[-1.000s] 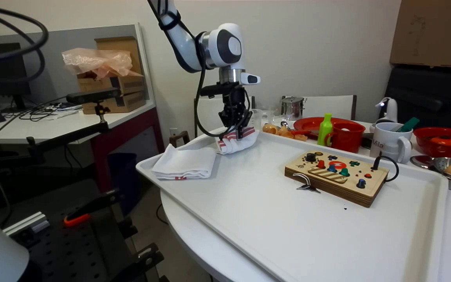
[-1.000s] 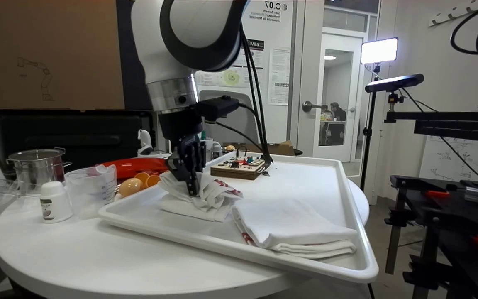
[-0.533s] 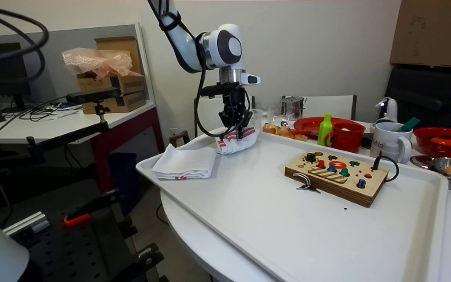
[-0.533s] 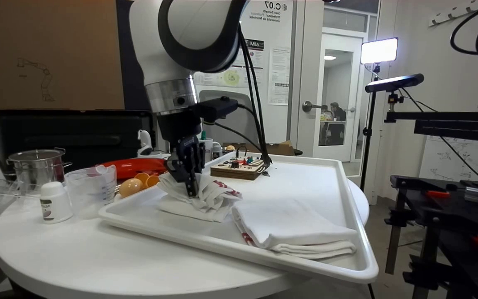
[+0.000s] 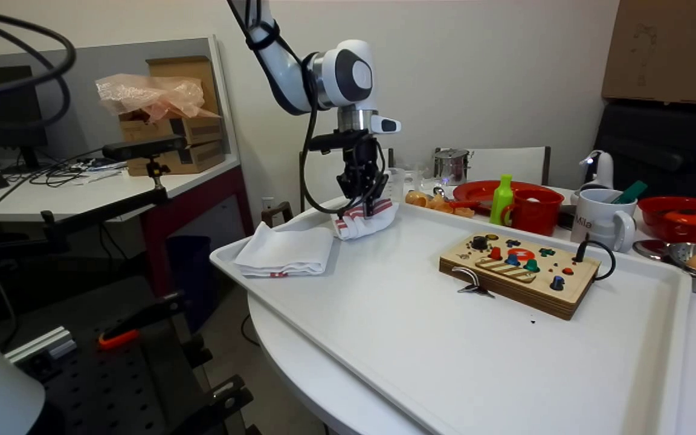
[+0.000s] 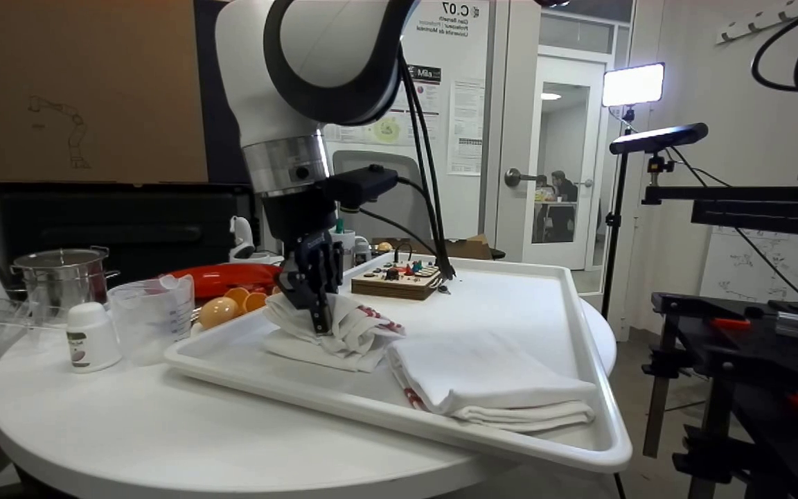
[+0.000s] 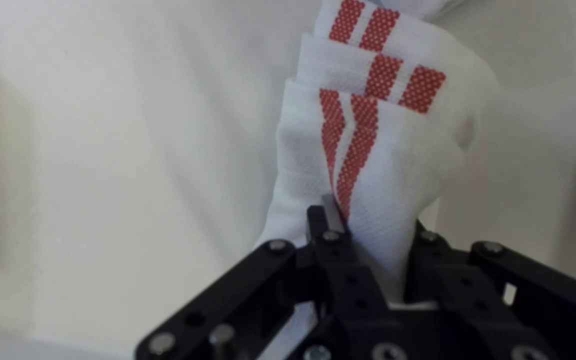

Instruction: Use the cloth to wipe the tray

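The held white cloth with red stripes shows bunched and folded in the wrist view [image 7: 403, 145] and in both exterior views [image 5: 378, 225] [image 6: 361, 333]. It rests on the white tray [image 5: 384, 302] near one corner. My gripper [image 7: 375, 222] points down with a bunch of this cloth between its fingers. In both exterior views the gripper [image 5: 357, 211] [image 6: 321, 322] sits low over the tray, its fingertips pressed into the cloth. The right fingertip is partly hidden by cloth in the wrist view. Small dark specks [image 5: 533, 322] lie on the tray.
A folded white cloth [image 5: 287, 251] lies on the tray beside the held cloth. A wooden knob box [image 5: 517, 272] stands on the tray. Behind the tray rim are a green bottle [image 5: 502, 199], red mug [image 5: 535, 212], white mug [image 5: 599, 220], measuring cup [image 6: 153, 315] and pot [image 6: 63, 277].
My gripper has moved down slightly into the cloth, which is pressed a little flatter. The folded cloth, box and tray have not moved.
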Motion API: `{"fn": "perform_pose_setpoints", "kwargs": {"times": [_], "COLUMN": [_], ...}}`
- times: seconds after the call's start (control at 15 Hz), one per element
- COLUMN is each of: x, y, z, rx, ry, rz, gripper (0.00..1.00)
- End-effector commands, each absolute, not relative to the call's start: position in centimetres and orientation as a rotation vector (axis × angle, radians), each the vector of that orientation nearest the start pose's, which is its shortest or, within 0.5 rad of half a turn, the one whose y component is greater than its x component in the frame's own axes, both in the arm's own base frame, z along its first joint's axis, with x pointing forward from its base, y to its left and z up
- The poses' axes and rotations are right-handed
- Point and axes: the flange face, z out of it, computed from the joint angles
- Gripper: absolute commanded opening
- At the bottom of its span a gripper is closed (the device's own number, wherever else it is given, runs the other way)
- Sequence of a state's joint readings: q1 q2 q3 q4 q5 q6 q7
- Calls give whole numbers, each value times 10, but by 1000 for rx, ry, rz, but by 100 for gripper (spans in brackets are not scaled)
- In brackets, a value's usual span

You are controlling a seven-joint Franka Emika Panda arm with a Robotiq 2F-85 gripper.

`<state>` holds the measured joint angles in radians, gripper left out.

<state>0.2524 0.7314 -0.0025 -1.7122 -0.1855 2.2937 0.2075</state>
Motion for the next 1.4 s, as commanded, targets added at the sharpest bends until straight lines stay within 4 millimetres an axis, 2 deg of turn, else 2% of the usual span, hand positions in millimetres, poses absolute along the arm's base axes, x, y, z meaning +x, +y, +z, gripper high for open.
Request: {"fn": "perform_pose_setpoints", "kwargs": {"times": [0.0, 0.4, 0.67, 0.93, 1.33], "x": [642, 654, 656, 654, 655], "y": [183, 229, 247, 244, 214], "z": [153, 169, 167, 152, 141], "rx": [-3263, -3240, -3235, -3251, -3289], "ry": [-333, -443, -499, -497, -421], "rz": [175, 86, 81, 135, 174], "gripper": [6, 6, 6, 6, 6]}}
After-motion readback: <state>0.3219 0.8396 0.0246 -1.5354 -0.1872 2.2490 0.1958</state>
